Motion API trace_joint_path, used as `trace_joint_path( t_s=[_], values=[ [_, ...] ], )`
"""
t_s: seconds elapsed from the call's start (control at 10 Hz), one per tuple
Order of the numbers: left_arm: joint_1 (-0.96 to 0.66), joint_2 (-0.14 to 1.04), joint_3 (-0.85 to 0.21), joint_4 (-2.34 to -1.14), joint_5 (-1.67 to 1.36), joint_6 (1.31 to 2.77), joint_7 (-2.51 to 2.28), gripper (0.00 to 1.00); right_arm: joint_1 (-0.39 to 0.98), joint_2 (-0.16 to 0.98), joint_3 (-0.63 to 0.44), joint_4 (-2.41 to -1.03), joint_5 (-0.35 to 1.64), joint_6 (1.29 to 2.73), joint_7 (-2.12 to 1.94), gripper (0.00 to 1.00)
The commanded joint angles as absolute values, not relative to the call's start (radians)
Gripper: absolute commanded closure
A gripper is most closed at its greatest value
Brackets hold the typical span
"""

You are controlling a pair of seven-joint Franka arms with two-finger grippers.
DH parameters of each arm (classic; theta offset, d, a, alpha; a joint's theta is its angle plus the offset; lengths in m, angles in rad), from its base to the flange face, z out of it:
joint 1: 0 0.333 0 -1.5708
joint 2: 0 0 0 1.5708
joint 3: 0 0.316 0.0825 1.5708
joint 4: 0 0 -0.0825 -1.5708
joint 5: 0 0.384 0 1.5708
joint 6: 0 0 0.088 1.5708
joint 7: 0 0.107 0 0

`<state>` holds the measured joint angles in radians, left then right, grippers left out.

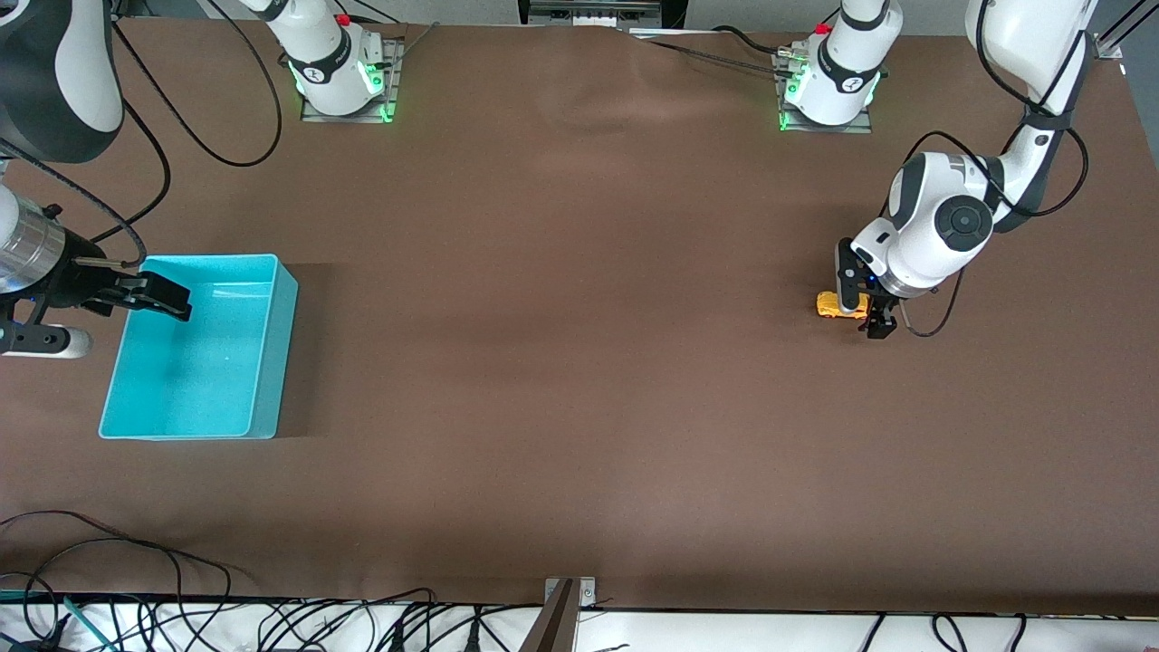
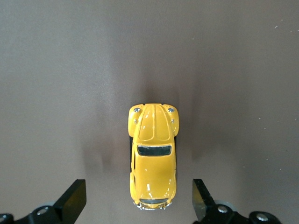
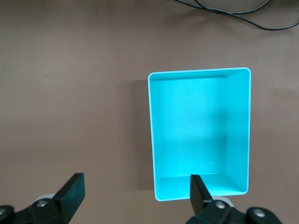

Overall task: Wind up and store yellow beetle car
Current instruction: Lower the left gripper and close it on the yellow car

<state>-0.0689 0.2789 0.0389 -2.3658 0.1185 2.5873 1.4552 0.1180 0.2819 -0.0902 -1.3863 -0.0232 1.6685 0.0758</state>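
Note:
The yellow beetle car (image 1: 838, 305) stands on the brown table near the left arm's end, upright on its wheels. My left gripper (image 1: 862, 306) is lowered around it and open. In the left wrist view the car (image 2: 153, 154) has its rear end between the two black fingertips (image 2: 74, 199), with a gap on each side and no contact. The turquoise bin (image 1: 272, 362) sits empty near the right arm's end. My right gripper (image 1: 161, 296) hangs open over the bin's rim. In the right wrist view the gripper (image 3: 135, 193) holds nothing and one finger overlaps the bin's wall (image 3: 152, 140).
Both arm bases (image 1: 340, 72) stand along the table edge farthest from the front camera. Loose black cables (image 1: 136, 552) lie at the table edge nearest the front camera, beside a small metal bracket (image 1: 569, 593). Another cable (image 3: 233, 14) lies on the table near the bin.

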Motion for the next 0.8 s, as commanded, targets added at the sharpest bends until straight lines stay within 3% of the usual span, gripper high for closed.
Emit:
trace_joint_path(
  t_s=[0.0, 0.3, 0.4, 0.6, 0.7],
  values=[
    [-0.072, 0.293, 0.044, -2.375, 0.086, 2.602, 1.460, 0.00, 0.123, 0.267, -0.095, -1.404, -0.005, 1.674, 0.081, 0.00],
    [-0.072, 0.304, 0.044, -2.375, 0.074, 2.602, 1.460, 0.01, 0.120, 0.267, -0.095, -1.405, -0.005, 1.672, 0.078, 0.00],
    [-0.072, 0.304, 0.044, -2.375, 0.074, 2.602, 1.460, 0.07, 0.120, 0.268, -0.095, -1.405, -0.005, 1.672, 0.078, 0.00],
    [-0.074, 0.302, 0.043, -2.375, 0.074, 2.602, 1.462, 0.27, 0.118, 0.268, -0.095, -1.405, -0.005, 1.678, 0.078, 0.00],
    [-0.074, 0.302, 0.043, -2.373, 0.074, 2.602, 1.462, 0.48, 0.118, 0.270, -0.097, -1.405, -0.005, 1.678, 0.078, 0.00]
  ],
)
